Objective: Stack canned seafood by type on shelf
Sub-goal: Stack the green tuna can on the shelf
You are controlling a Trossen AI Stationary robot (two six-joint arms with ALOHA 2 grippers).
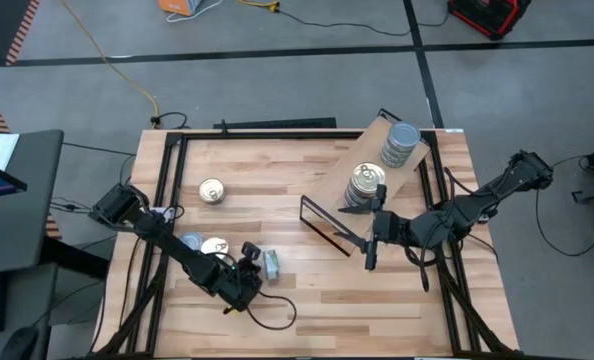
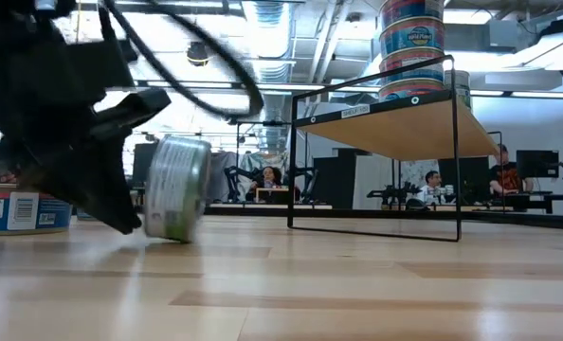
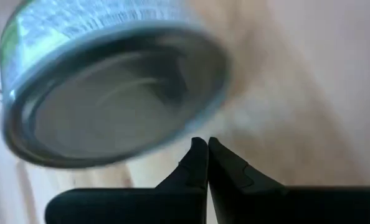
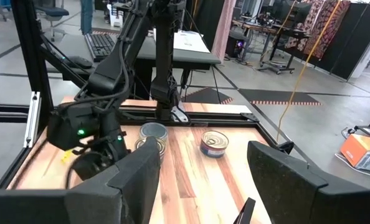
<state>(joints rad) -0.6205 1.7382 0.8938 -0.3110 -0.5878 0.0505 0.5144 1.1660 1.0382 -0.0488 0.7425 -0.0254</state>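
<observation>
Across the wooden tabletop (image 1: 307,290), the largest thing standing is the shelf (image 1: 372,150), a light wood board on a thin black frame, set at an angle toward the far right part of the table. On its board stand two stacks of tins: a gold-lidded stack (image 1: 365,186) near the board's nearer end and a blue-lidded stack (image 1: 401,143) toward its far end; in the low view the labelled tins (image 2: 411,38) rise above the raised board (image 2: 395,123). Next in size, the left arm reaches along the near left side of the table, and the left gripper (image 1: 249,272) sits low beside a tin lying on its edge (image 1: 272,263); the low view shows that tin (image 2: 175,188) tipped up on its rim, resting on the wood just beside the dark gripper. From the left wrist, its two fingers (image 3: 197,165) meet tip to tip with nothing between them, the tin's bottom (image 3: 116,93) just beyond. The right arm comes in from the right, and the right gripper (image 1: 370,245) hovers just in front of the shelf, its fingers (image 4: 132,180) spread wide and empty. Smaller still, a gold-lidded tin (image 1: 212,190) sits alone on the left half of the table, well apart, and two more tins, one blue-lidded (image 1: 190,242) and one pale-lidded (image 1: 215,247), lie touching beside the left arm.
</observation>
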